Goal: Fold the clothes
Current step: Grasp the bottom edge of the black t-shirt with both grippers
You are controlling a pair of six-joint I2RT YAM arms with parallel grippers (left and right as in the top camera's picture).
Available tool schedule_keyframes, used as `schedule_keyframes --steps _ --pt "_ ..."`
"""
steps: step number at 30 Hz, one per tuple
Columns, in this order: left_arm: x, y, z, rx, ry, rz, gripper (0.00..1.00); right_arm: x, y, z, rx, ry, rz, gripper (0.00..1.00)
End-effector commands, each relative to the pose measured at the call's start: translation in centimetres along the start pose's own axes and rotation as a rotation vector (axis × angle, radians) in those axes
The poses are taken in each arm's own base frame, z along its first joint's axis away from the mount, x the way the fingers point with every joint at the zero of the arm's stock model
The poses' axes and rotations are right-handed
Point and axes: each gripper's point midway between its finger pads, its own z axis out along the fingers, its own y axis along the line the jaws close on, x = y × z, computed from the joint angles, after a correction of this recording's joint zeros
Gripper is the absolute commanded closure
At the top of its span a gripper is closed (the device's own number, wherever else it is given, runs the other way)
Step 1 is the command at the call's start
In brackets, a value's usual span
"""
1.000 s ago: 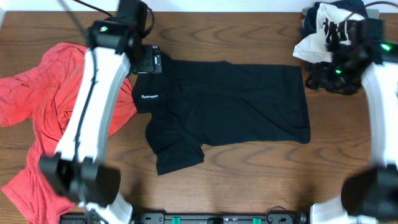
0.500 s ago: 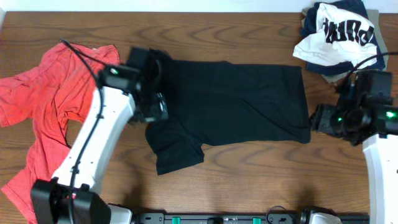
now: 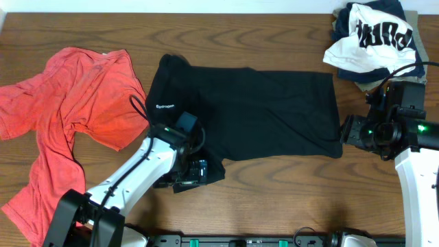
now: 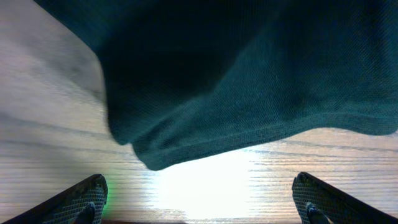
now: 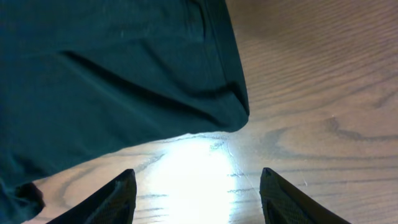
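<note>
Left gripper [image 4: 199,200] gapes wide, empty, over a sleeve of the limp black fabric T-shirt [image 3: 260,113]; right gripper [image 5: 198,194], fingers apart and empty, faces its corner.

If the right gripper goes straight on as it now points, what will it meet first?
Probably the corner of the black T-shirt, lying just ahead of the right gripper; depth is unclear.

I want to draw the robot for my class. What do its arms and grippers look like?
Each arm is a smooth white tube with chunky black joints. The left arm has a thin black cable; the right arm shows small green lights on its black wrist. The left gripper and right gripper each have two dark, wedge-shaped fingers.
</note>
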Motion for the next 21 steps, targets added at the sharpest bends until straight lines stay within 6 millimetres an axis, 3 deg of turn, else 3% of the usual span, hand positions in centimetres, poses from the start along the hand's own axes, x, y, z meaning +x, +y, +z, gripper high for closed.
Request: schedule_keyframes --steps 1,14,17,21 --pt "0.6 -0.4 0.7 0.007 0.0 -0.04 0.04 -0.1 0.1 -0.2 -0.009 -0.013 0.011 0.39" --pt "-1.0 1.0 3.6 -0.045 -0.105 -0.047 0.08 -0.4 0.2 -0.2 -0.011 -0.026 -0.007 0.39" --pt "-1.1 1.1 3.6 -0.047 -0.11 -0.055 0.2 -0.5 0.2 -0.2 -0.012 -0.032 -0.011 0.4" --pt "-1.1 1.1 3.6 -0.047 -0.109 -0.054 0.55 -0.7 0.2 -0.2 -0.014 -0.037 -0.011 0.41"
